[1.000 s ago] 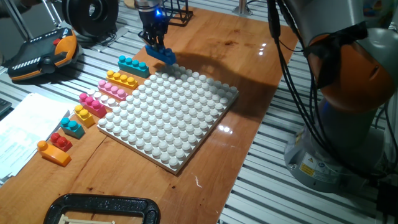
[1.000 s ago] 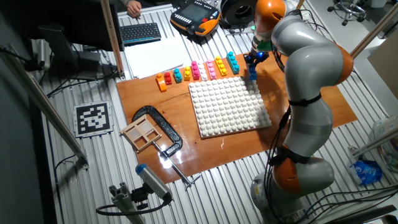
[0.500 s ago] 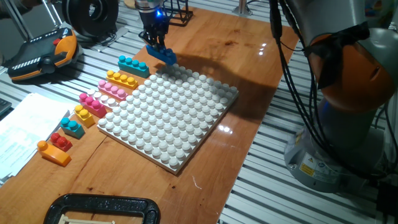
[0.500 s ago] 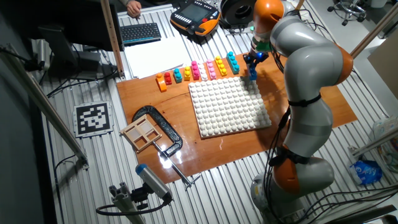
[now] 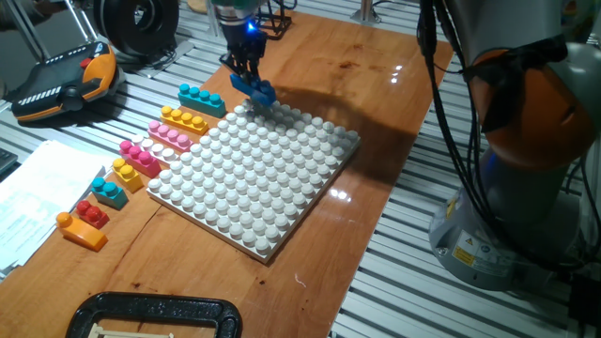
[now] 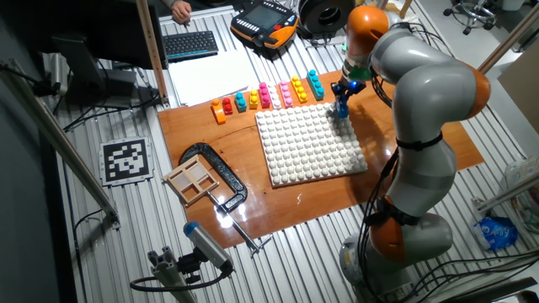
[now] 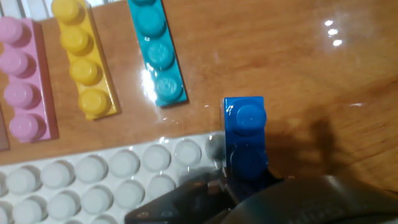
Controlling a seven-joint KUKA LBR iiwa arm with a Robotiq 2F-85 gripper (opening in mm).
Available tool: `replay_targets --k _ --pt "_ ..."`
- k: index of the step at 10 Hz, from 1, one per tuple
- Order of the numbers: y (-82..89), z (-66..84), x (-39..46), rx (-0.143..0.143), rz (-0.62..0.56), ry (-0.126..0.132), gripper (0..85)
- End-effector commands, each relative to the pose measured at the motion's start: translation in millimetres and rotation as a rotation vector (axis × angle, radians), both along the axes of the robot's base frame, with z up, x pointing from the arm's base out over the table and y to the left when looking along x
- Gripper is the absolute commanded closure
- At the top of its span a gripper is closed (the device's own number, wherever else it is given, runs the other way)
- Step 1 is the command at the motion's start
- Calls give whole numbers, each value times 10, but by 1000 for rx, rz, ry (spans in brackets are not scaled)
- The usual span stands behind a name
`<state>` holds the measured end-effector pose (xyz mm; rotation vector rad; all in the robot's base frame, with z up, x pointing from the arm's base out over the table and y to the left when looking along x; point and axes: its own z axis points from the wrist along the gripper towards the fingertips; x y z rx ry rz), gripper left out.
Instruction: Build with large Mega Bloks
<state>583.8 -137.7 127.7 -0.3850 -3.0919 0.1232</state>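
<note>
White studded baseplate on wooden table, black clamp nearby.

Glossy, varnished wooden surface with bright light reflections, resting on ribbed metal slats. Smooth, shiny plastic dark blue brick, teal brick, yellow brick and pink brick. Matt white plastic studded baseplate. Black, dull pincer. White paper sheets.
</note>
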Motion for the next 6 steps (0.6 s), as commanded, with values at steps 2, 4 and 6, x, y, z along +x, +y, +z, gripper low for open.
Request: replay_targets --k 2,4,6 --pt "19 -38 -72 10 6 -1 850" --pt "58 -64 -137 14 8 -7 850" --pt "81 -65 -197 25 6 -4 850"
